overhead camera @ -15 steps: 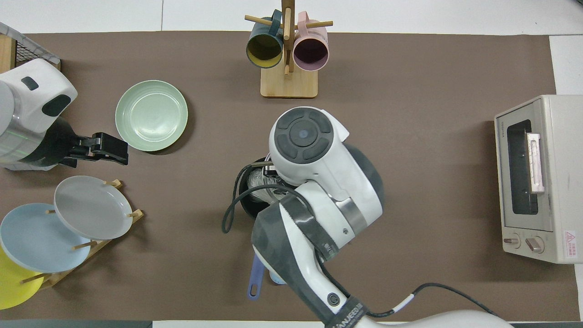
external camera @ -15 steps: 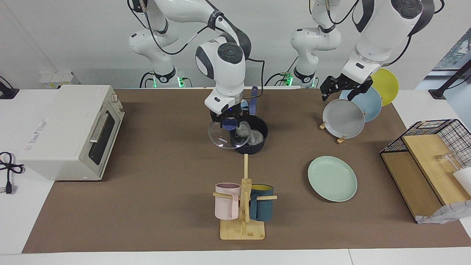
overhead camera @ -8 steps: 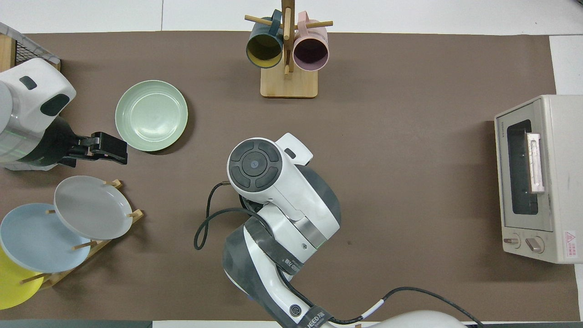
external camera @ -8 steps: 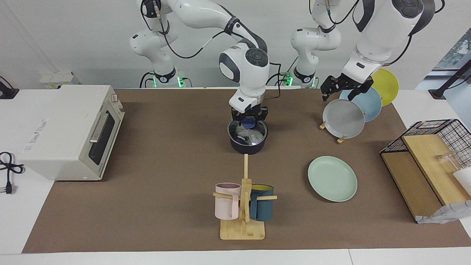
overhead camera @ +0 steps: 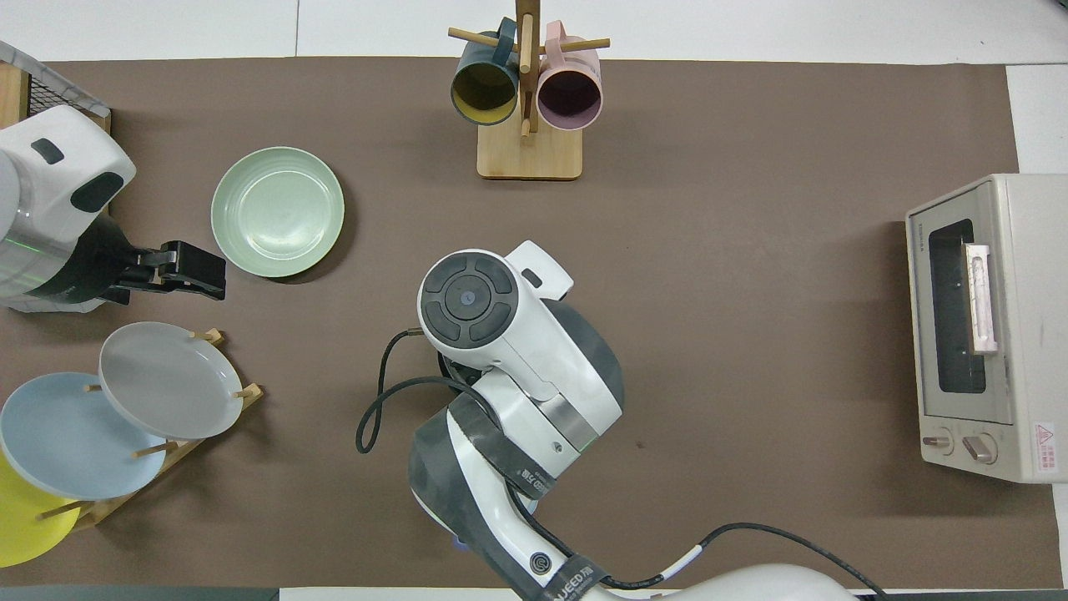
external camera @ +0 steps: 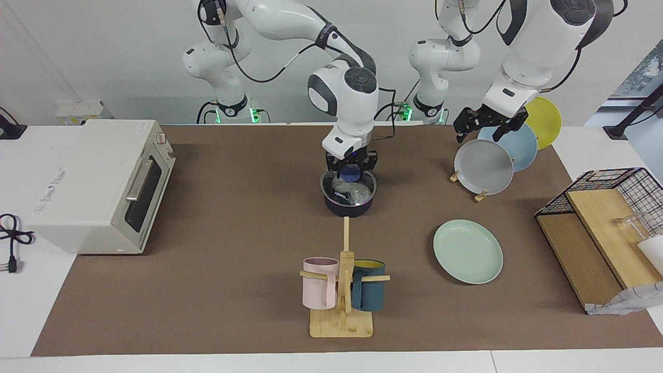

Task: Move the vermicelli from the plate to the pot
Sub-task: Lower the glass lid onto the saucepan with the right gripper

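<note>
The dark navy pot stands mid-table, with the whitish vermicelli inside it, seen through a glass lid that rests on the pot. My right gripper is shut on the lid's blue knob, directly over the pot. In the overhead view the right arm hides the pot. The mint-green plate lies empty, farther from the robots, toward the left arm's end. My left gripper is open and empty, raised over the plate rack's edge.
A plate rack holds a grey plate, a blue plate and a yellow plate. A mug tree stands farther from the robots than the pot. A toaster oven stands at the right arm's end, a wire basket at the left arm's end.
My right gripper carried the tilted glass lid from beside the pot to over it and set it level on the pot. The left gripper barely shifted.
</note>
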Available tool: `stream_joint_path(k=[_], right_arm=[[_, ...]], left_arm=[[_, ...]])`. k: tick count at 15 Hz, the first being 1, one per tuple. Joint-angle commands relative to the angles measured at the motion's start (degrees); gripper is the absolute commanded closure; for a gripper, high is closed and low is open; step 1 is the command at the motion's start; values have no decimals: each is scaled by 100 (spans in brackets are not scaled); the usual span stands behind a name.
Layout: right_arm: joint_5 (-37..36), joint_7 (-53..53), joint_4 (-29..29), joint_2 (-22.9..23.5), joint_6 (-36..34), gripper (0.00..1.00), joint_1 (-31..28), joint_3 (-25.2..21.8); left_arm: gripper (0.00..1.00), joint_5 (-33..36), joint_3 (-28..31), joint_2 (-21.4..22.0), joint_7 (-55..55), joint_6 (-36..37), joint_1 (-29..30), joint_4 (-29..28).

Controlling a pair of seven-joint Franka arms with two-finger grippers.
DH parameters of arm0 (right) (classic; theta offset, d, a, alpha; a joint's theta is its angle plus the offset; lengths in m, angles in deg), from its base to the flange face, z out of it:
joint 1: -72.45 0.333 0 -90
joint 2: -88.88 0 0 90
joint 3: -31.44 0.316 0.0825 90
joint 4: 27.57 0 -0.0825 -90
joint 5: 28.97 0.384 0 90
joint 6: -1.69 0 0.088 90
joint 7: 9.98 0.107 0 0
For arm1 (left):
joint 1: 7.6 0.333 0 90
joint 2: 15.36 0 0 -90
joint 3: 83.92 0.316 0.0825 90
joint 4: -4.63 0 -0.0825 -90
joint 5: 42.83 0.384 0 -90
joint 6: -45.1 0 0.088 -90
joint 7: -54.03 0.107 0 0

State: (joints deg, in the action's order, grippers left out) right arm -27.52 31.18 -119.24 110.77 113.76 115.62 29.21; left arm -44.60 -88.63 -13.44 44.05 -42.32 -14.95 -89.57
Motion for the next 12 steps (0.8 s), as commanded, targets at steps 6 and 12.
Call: stream_joint_path(k=[6,12], right_arm=[[109,164,-34,-10,149,67,-1,48],[215,155,-166,-10,237,65,-10,56]], left_arm=[[0,115,5,-34,-21,-135,41,112],[0,124,5,-26,14,-223,50,112]])
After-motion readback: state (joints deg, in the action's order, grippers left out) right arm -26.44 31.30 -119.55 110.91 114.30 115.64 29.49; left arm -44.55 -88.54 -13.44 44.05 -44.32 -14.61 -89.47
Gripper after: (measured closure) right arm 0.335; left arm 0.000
